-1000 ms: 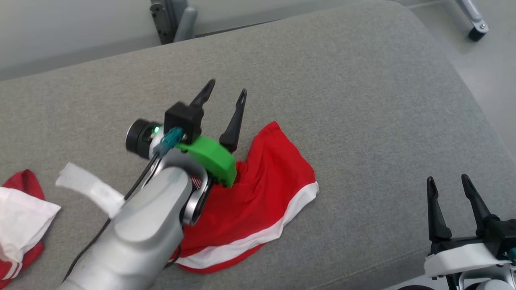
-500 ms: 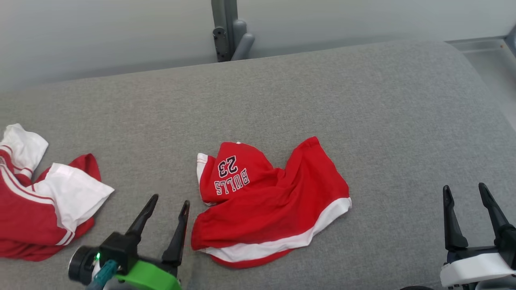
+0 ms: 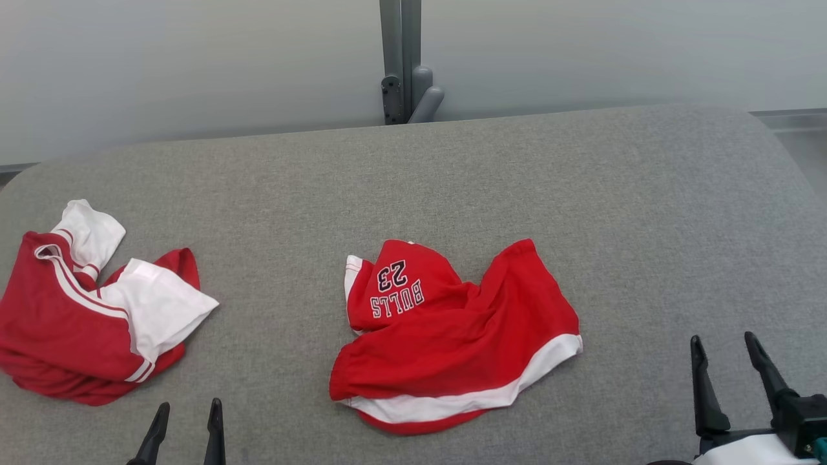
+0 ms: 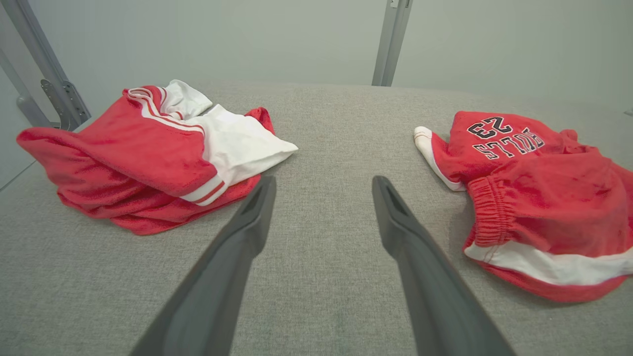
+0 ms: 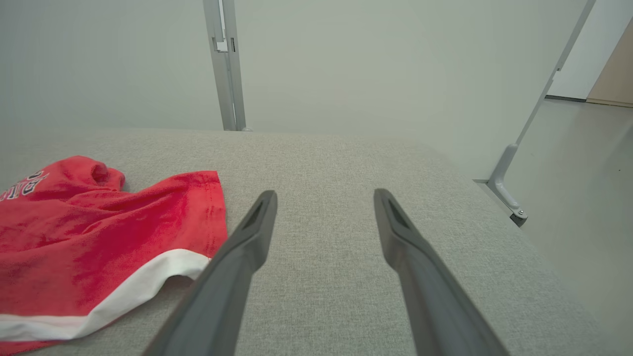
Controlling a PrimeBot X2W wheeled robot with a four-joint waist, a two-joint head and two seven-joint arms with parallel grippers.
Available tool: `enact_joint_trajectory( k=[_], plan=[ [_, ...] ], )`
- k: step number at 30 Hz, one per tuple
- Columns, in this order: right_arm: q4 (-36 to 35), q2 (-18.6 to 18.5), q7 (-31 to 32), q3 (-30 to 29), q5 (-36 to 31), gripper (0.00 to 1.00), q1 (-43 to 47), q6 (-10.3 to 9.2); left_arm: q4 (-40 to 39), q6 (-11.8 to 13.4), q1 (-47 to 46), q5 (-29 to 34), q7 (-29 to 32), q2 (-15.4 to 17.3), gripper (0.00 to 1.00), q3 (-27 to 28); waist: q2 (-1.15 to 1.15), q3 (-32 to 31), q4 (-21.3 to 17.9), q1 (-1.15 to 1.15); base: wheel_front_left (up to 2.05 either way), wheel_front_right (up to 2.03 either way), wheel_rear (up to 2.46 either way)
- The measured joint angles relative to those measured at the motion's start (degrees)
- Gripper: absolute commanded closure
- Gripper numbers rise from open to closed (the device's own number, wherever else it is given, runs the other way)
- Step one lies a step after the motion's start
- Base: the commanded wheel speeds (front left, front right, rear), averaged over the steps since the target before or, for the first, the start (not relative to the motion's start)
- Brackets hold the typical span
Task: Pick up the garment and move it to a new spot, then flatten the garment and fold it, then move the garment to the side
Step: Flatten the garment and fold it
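Bright, even, diffuse indoor light. Faint, soft-edged shadows lie just under the red garment. The head view is sharp; both wrist views bend straight lines toward their edges.

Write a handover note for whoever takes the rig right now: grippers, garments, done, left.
Left gripper: open, empty, low at the near edge. Right gripper: open, empty, lower right.
Red Bulls shorts: crumpled in the middle of the grey cushion, touched by neither gripper. Second red-and-white garment: bunched at the cushion's far left.
Done: shorts lie free on the cushion, not flattened, not folded.
Left: flatten, fold, move aside.
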Motion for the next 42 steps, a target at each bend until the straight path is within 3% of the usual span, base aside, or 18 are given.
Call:
enact_joint_trajectory(
  k=[6, 13, 30, 34, 38, 42],
  plan=[
    [1.7, 0.2, -0.1, 2.0, -0.2, 0.0, 0.5, 0.0, 0.4, -3.6, 1.6, 4.2, 0.0, -5.1, 0.0, 6.2, 0.01, -0.2, -1.1, 0.0, 0.0, 0.0, 0.0],
    [1.9, 0.2, -0.1, 2.3, -0.1, 0.0, 0.5, 0.0, 0.7, -6.2, 1.6, 6.9, 0.0, -7.4, 0.0, 9.6, 0.01, -0.3, -1.9, 0.0, 0.0, 0.0, 0.0],
    [2.0, -0.4, -0.1, 3.2, 0.3, 0.0, 0.0, 0.0, 0.1, -7.6, 0.9, 9.6, 0.0, -9.7, 0.0, 11.0, 0.01, 0.0, -2.3, 0.0, 0.0, 0.0, 0.0],
    [2.7, -1.1, -0.1, 4.9, 0.9, 0.0, -0.8, 0.0, 0.7, -7.6, 0.5, 9.3, 0.0, -9.7, 0.0, 8.8, 0.01, 0.2, -2.2, 0.0, 0.0, 0.0, 0.0],
    [4.2, -3.3, -0.1, 8.9, 3.1, 0.0, -2.4, 0.0, 4.8, -7.6, 0.2, 5.6, 0.3, -8.8, 0.0, 3.2, 0.01, 0.4, -2.2, 0.0, 0.0, 0.0, 0.0],
    [9.2, -8.3, 0.2, 16.5, 7.8, 0.0, -5.3, 0.0, 7.1, -7.7, -0.3, 2.7, 7.6, -5.7, 0.0, -2.7, 0.01, 0.7, -2.2, 0.0, 0.0, 0.0, 0.0]
  ],
)
